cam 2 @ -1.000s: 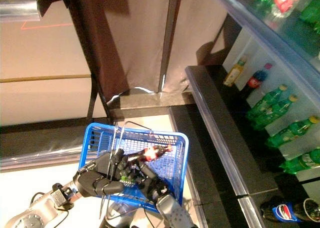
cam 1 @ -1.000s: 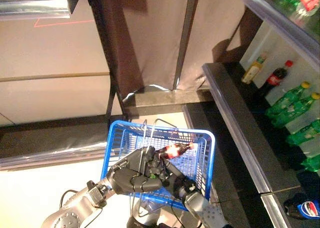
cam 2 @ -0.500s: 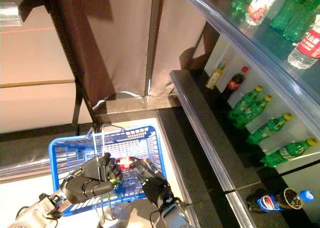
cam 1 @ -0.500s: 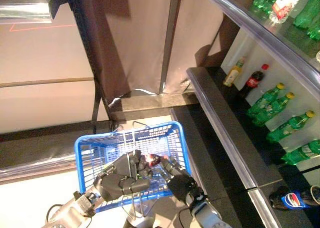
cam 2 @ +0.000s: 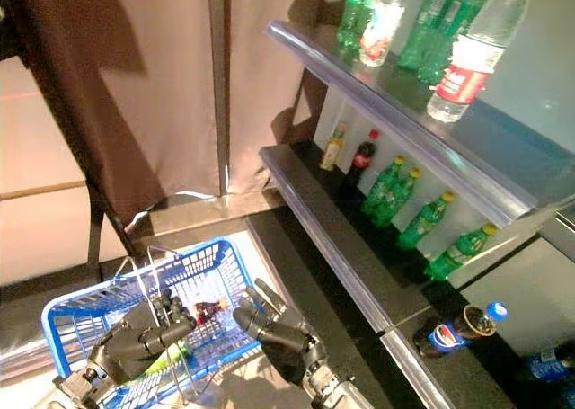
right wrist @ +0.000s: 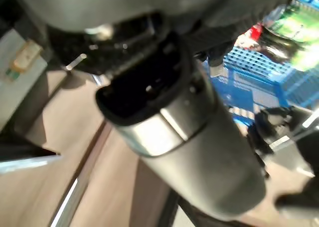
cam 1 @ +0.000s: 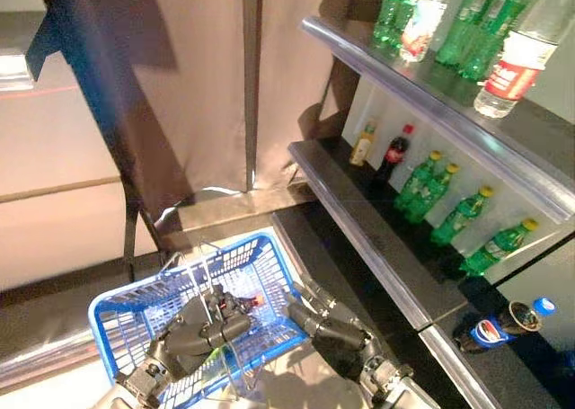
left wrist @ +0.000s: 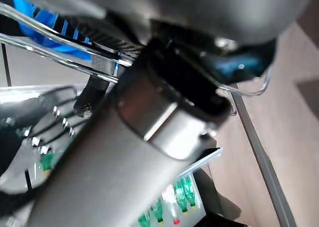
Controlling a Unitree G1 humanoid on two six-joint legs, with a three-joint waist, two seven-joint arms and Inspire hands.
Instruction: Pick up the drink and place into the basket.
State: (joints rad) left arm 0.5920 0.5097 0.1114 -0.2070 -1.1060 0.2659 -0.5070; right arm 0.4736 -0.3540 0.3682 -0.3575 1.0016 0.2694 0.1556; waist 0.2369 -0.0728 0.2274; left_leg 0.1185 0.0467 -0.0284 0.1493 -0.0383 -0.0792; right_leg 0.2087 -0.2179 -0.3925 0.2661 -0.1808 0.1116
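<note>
- blue basket hangs low in the head views, wire handles up, carried by the left robot hand
- left robot hand: fingers curled round the wire handles, clamped on them, over the basket's middle
- drink, a small bottle with a red bit showing, lies inside the basket near its right wall, just beside the left robot hand's fingertips; mostly hidden, can't tell how it lies
- something green also in the basket under the left robot hand; can't tell what
- right robot hand just outside the basket's right rim, fingers straight and spread apart, holding nothing, pointing toward the basket
- can't tell if the right fingertips touch the rim
- wrist views: mostly arm bulk; the right one shows blue basket mesh with red and green inside
- shelf unit to the right: green bottles in a row on the middle shelf, a dark cola bottle and a yellow bottle at the far end
- top shelf: more green bottles, a clear bottle with red label
- low shelf: a blue-labelled cola bottle standing upright
</note>
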